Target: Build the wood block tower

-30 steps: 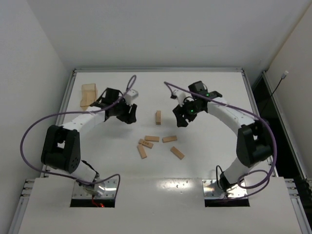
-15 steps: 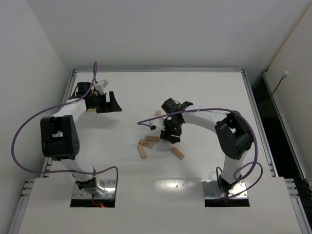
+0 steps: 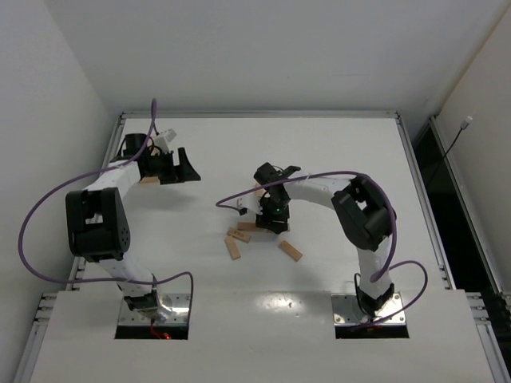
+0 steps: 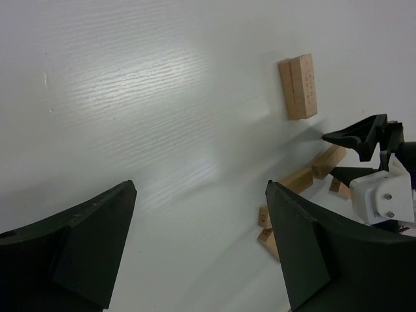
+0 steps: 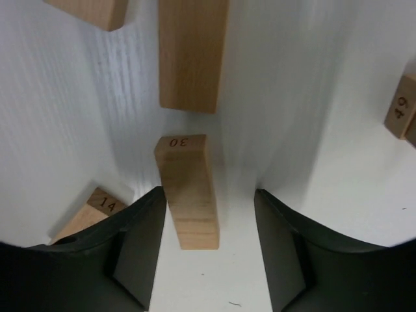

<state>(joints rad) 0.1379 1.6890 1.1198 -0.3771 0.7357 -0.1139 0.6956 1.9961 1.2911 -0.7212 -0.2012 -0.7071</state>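
- Closest to the arm bases, two loose blocks lie flat on the white surface [image 3: 343, 152]. The left near block [image 3: 233, 248] is at 7 o'clock from the right tool [image 3: 271, 219], and the right near block [image 3: 291, 250] is at 5 o'clock from it.
- The wood block tower is not stacked yet. Its blocks lie loose near the middle of the surface.
- A little farther back, a pair of blocks [image 3: 242, 231] lies close together at 9 o'clock from the right tool.
- The right tool hangs low over the blocks with its fingers [image 5: 140, 240] apart. The block marked 30 [image 5: 188, 195] lies flat between them. The left finger is right beside it, and a gap shows on the right side, so it is not clamped.
- The block marked 14 [image 5: 91, 209] sits at 8 o'clock from block 30, partly under the left finger.
- A long block [image 5: 193, 52] lies at 12 o'clock from block 30, and the block marked 49 [image 5: 403, 107] is at 2 o'clock, at the edge of the wrist view.
- Past the pile, at 12 o'clock from the right tool, a lone block [image 4: 299, 86] lies lengthwise on the surface.
- Far off at 10 o'clock on the surface, the left tool [image 4: 200, 195] is well apart from the blocks. Its fingers are wide apart, and only bare surface shows between them.
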